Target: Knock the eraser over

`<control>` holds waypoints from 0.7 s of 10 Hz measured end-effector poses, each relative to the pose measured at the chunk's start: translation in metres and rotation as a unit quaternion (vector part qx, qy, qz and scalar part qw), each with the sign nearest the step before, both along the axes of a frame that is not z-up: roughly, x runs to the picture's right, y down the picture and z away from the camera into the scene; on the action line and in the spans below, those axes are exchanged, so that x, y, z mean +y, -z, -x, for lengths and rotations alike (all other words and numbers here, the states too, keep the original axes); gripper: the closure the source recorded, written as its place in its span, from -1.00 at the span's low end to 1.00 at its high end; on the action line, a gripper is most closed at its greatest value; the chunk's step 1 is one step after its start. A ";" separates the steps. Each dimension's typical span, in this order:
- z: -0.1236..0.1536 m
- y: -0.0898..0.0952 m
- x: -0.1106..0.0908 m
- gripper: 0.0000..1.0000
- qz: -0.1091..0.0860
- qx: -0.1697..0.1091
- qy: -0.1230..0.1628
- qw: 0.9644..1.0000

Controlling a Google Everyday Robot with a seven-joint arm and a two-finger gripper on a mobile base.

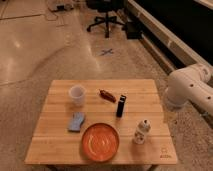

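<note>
The eraser (121,105) is a dark, narrow block standing upright near the middle of the wooden table (60,150). A white arm segment (187,90) shows, at the right edge of the view, beside the table's right side and apart from the eraser. My gripper is at the arm's lower end, but its fingers are hard to make out.
On the table are a white cup (76,94) at the back left, a small reddish-brown item (106,94) behind the eraser, a blue sponge (76,121), an orange plate (100,141) at the front and a small white bottle (142,132) front right. An office chair (107,20) stands far behind.
</note>
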State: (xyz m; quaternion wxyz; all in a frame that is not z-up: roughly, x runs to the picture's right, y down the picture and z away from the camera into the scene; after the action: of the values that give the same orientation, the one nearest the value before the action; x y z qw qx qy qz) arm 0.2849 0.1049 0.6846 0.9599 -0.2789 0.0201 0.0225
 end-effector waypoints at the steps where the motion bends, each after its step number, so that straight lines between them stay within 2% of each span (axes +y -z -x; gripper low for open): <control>1: 0.000 0.000 0.000 -0.30 0.000 0.000 0.000 1.000; 5: 0.000 0.000 0.000 -0.30 0.000 0.000 0.000 1.000; 7: 0.009 -0.005 -0.003 -0.30 -0.001 -0.017 0.014 1.000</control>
State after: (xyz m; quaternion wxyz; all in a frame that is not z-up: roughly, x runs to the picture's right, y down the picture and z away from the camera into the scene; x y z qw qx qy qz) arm 0.2763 0.1018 0.6896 0.9604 -0.2783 0.0078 0.0040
